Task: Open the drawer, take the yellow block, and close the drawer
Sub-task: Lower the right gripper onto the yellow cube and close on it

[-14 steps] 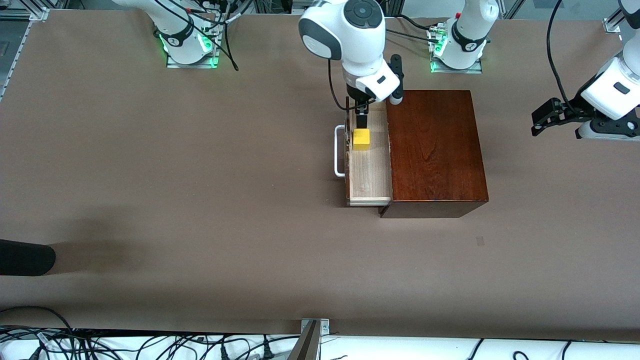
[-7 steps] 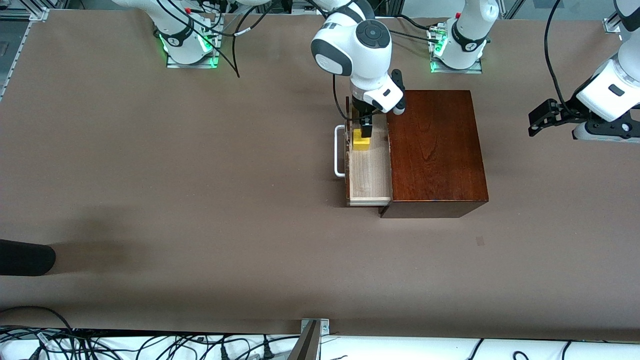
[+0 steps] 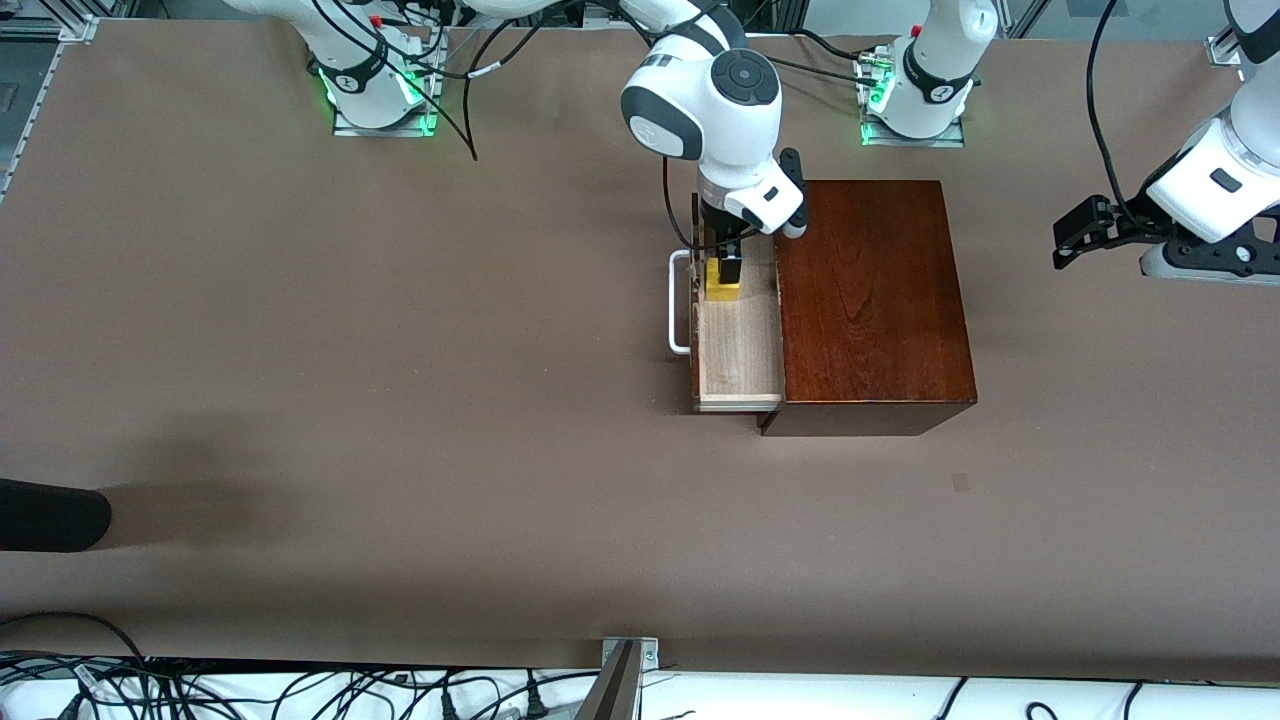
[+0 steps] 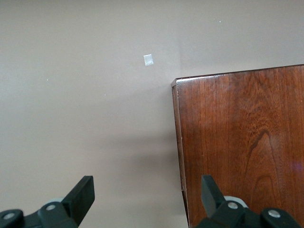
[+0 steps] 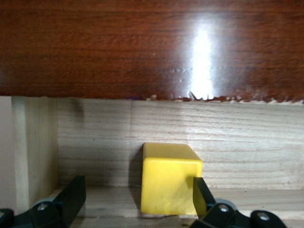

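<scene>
The dark reddish-brown box (image 3: 870, 300) has its drawer (image 3: 738, 350) pulled out toward the right arm's end, with the white handle (image 3: 678, 300) showing. The yellow block (image 3: 722, 290) sits in the drawer's pale interior, at the part farther from the front camera. My right gripper (image 3: 725, 268) is down in the drawer, open, with its fingers on either side of the block (image 5: 170, 178). One finger (image 5: 202, 197) is right against the block and the other stands well apart. My left gripper (image 3: 1075, 238) waits open and empty in the air toward the left arm's end, beside the box (image 4: 242, 142).
A dark rounded object (image 3: 50, 515) pokes in at the right arm's end, near the front camera. A small pale mark (image 3: 960, 482) lies on the brown table nearer the camera than the box. Cables run along the near edge.
My right gripper has come down into the drawer and now straddles the yellow block. The left arm has drifted slightly.
</scene>
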Available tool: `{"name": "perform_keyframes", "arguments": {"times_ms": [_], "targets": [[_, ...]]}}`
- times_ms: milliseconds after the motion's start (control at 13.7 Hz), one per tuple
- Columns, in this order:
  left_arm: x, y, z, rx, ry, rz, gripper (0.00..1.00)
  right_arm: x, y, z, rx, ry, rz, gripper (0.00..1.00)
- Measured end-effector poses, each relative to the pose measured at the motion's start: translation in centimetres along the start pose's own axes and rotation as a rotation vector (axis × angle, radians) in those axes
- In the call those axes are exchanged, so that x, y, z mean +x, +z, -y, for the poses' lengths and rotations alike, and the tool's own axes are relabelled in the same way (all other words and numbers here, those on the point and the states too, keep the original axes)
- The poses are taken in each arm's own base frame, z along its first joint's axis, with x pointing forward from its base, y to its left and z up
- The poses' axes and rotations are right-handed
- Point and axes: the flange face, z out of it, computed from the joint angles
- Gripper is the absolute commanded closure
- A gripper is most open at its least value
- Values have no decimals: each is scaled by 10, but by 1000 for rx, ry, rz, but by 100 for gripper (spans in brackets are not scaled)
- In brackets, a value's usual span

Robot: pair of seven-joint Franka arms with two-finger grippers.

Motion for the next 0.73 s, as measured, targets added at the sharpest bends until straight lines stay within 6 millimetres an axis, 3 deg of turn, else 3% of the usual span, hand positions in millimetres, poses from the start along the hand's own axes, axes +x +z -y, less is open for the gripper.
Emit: {"name": "perform_keyframes", "arguments": {"times_ms": [366, 733], "targets": [[0, 0, 0, 0, 0, 2, 0, 1, 0, -2, -6, 2, -7, 0], [0, 0, 0, 0, 0, 3, 0, -5, 17, -13, -19, 4, -2, 0]]}}
